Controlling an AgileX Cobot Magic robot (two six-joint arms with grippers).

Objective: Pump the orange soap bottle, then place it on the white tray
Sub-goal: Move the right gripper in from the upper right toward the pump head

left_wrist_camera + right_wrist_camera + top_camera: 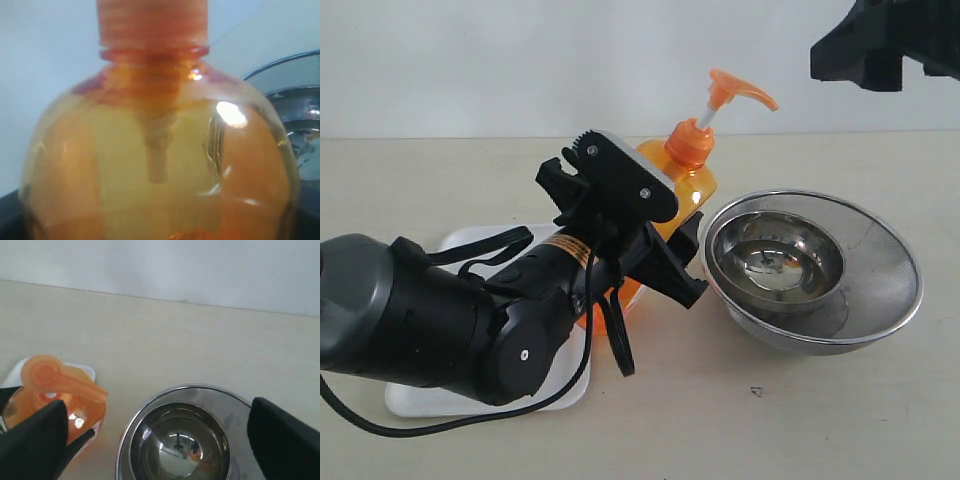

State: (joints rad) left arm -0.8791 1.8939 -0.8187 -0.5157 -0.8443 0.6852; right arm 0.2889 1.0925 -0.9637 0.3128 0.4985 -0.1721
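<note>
While the left hand (655, 225) clamps the orange soap bottle (692, 182), right hand (157, 442) wide open.

bright even light; glare on orange soap bottle (160, 150) & bowls (880, 290); left wrist blurry

My exterior camera sits low and close, looking across the desk (840, 420) toward the wall (470, 60), my left wrist camera is pressed right up against the orange soap bottle (160, 165), and my right wrist camera looks down from high above; all three share that bottle and the steel bowls (895, 285).
</note>
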